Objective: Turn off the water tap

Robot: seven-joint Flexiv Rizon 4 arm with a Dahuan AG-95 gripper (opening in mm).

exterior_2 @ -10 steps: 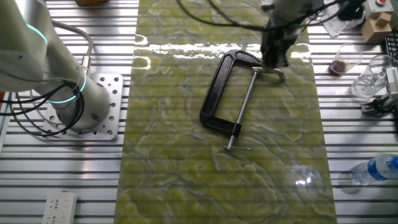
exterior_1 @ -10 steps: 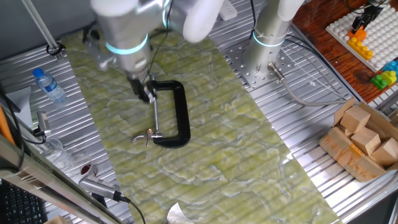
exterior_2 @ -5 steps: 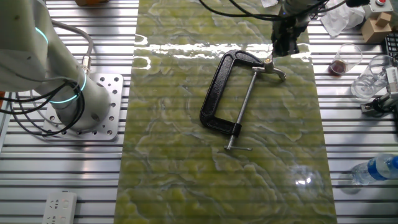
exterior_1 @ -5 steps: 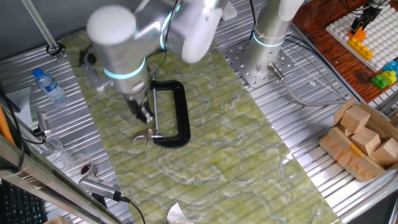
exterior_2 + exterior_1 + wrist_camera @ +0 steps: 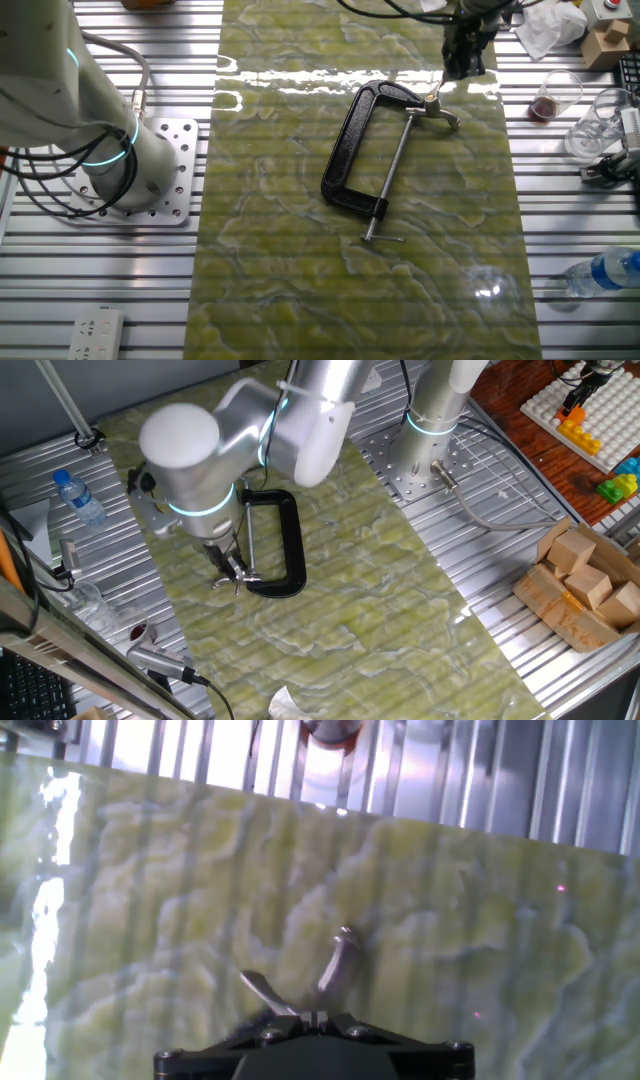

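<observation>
The pincer hangs just over the tap's crossbar, lined up to twist it; whether wide or narrow I cannot tell.

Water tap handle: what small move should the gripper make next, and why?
Probably lower a little further and push against the crossbar handle. The gripper hangs right over that end of the water tap, and the hand view shows the handle just ahead, not yet gripped.

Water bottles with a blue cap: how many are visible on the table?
1. The water bottle lies on the metal slats beside the green mat, far from the water tap; the other fixed view shows the same bottle at its edge. Others may be hidden.
</observation>
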